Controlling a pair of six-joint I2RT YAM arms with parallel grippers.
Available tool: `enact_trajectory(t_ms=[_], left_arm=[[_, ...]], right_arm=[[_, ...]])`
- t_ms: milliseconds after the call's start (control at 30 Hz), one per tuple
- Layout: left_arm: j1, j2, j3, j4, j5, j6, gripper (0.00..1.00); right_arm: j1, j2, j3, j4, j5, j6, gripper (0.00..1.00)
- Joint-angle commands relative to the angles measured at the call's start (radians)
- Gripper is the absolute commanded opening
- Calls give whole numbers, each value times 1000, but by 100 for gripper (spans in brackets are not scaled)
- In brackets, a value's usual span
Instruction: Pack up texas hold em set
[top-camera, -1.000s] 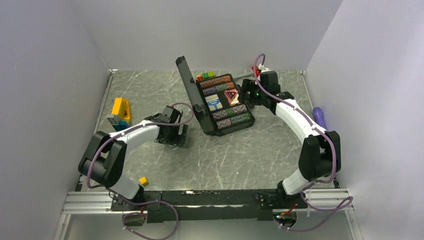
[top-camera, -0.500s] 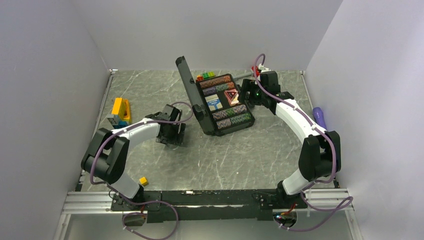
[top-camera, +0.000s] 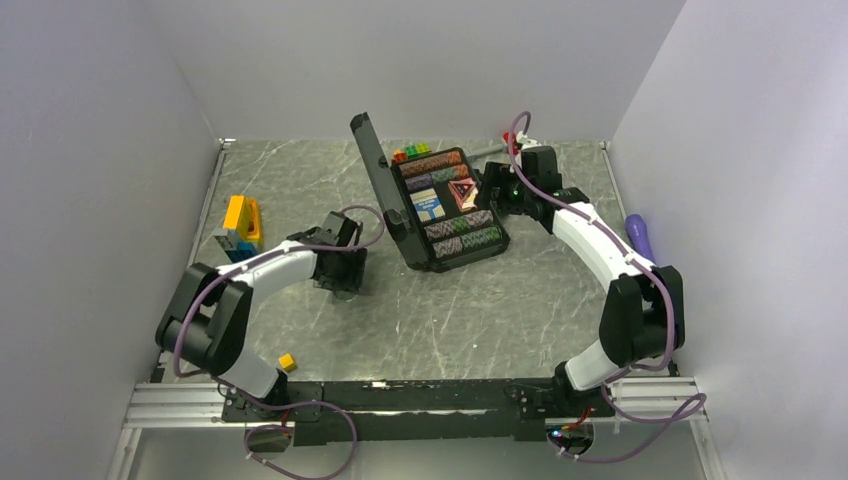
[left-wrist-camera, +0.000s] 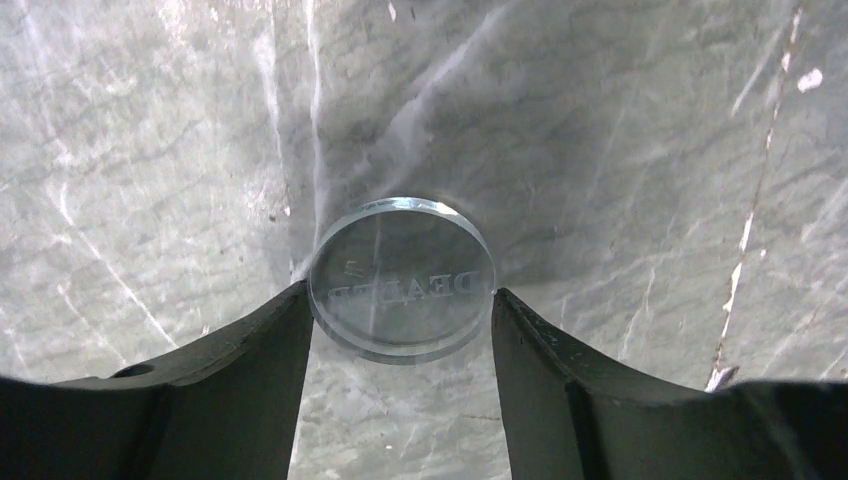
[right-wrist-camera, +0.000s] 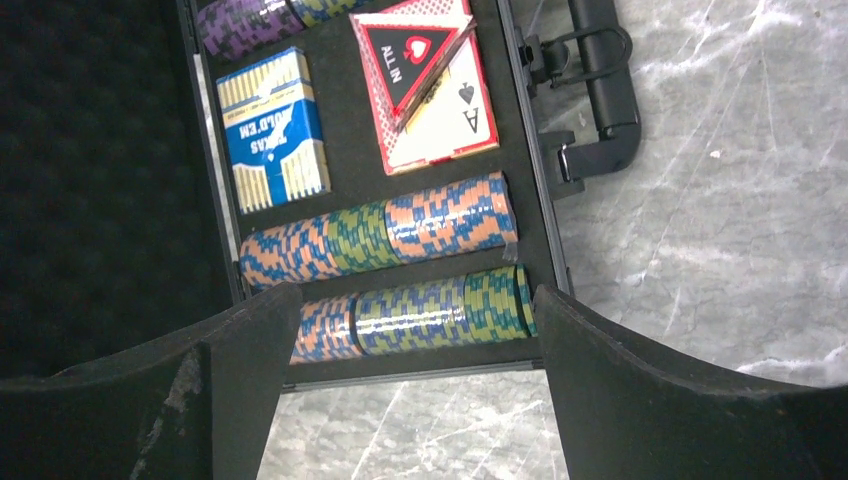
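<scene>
Yellow cube (top-camera: 287, 362) sat nearest the arm bases, left side. Past it, the left gripper (left-wrist-camera: 400, 298) pointed down at the marble table (top-camera: 450, 310), left of the case. Its jaws, wide apart a second earlier, had closed in and pinched a clear dealer button (left-wrist-camera: 400, 278) by its edges. Can't tell if the button was lifted off the table. The arm itself barely shifted.

Mid-table, the black briefcase (top-camera: 445, 245) lay open with its lid (top-camera: 372, 165) up on the left side. Inside were chip rows (right-wrist-camera: 385, 235), a blue-white deck (right-wrist-camera: 272, 130) and a red-backed deck (right-wrist-camera: 455, 125) with a triangular All In marker (right-wrist-camera: 412, 55) on top.

The right gripper (right-wrist-camera: 415, 300) hovered over the case's right side with jaws spread wide, holding nothing, about where it was before. A purple cylinder (top-camera: 638, 232) lay by the right wall.
</scene>
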Motion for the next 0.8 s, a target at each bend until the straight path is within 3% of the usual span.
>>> enact_trajectory(t_ms=[0,233,367,533,700,767], left_arm=[[-22,-134,-28,11,-32,14,29],[-63,-321,-83,25,-73,26,29],[-158,-423,-101,40,-141,76,29],[-270,-541,-141,96,-175,120,30],[-362,-610,-166,139,-178,169,31],[-402,-631,-178,159,-178,189,31]], right_arm=[[-4,-80,-32,38,-35,-14,91],[-4,-201,-130,25,-97,-25,89],[-2,-316,-226,60,-241,13,87],[24,-429,-373,157,-447,149,85],[113,-487,-503,277,-530,308,84],[164,-488,-558,398,-546,391,82]])
